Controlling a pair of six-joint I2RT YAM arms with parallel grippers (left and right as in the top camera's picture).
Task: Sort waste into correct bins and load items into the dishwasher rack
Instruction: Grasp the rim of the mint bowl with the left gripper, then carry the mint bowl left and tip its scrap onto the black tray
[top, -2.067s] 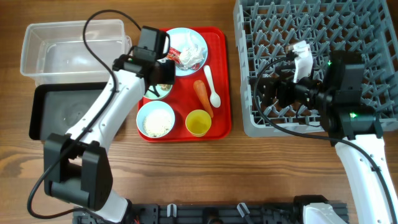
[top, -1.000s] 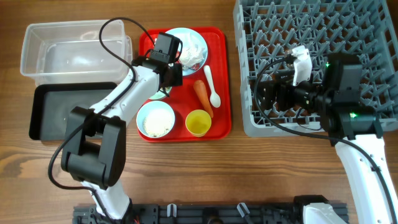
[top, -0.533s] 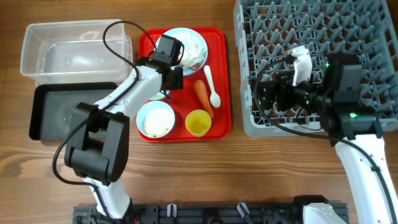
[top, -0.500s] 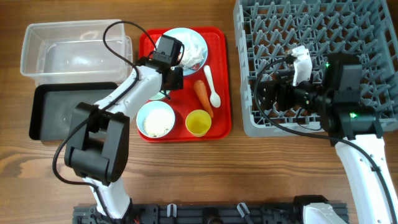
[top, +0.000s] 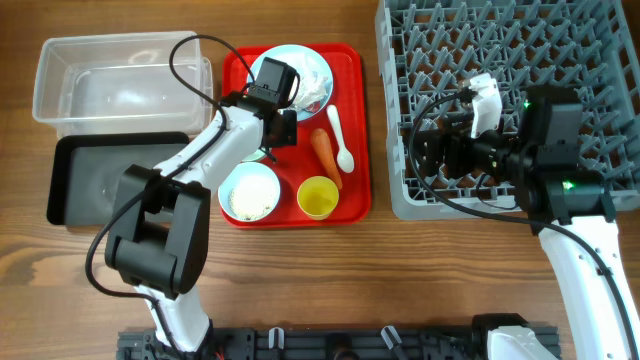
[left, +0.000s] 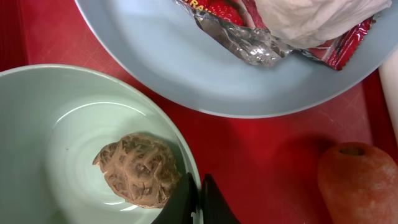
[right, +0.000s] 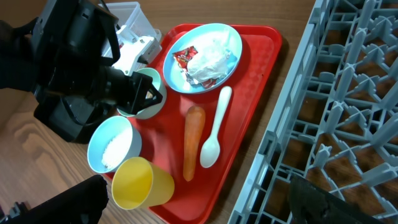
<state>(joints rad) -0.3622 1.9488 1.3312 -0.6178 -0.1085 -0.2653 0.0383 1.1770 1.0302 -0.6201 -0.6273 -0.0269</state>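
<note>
My left gripper (top: 270, 132) (left: 199, 202) is shut on the rim of the mint bowl (left: 62, 124), one finger inside and one outside. The small brown lump (left: 138, 169) lies in that bowl beside the fingers. The pale blue plate (top: 318, 62) (left: 155, 56) holds the red snack wrapper (left: 236, 25) and the white tissue (left: 305, 15). The carrot (top: 326, 150), white spoon (top: 340, 140), yellow cup (top: 319, 197) and rice bowl (top: 250, 192) sit on the red tray (top: 352, 60). My right gripper (top: 435, 150) (right: 199, 193) is open and empty at the left edge of the grey rack (top: 520, 60).
The clear tub (top: 110, 85) and the black tray (top: 105, 180) stand left of the red tray. The left arm (right: 81, 62) reaches over the tray's left side. The rack fills the right of the table.
The left gripper has come down over the mint bowl and settled on its rim. In the last half second it barely moved. The right arm has not moved.
</note>
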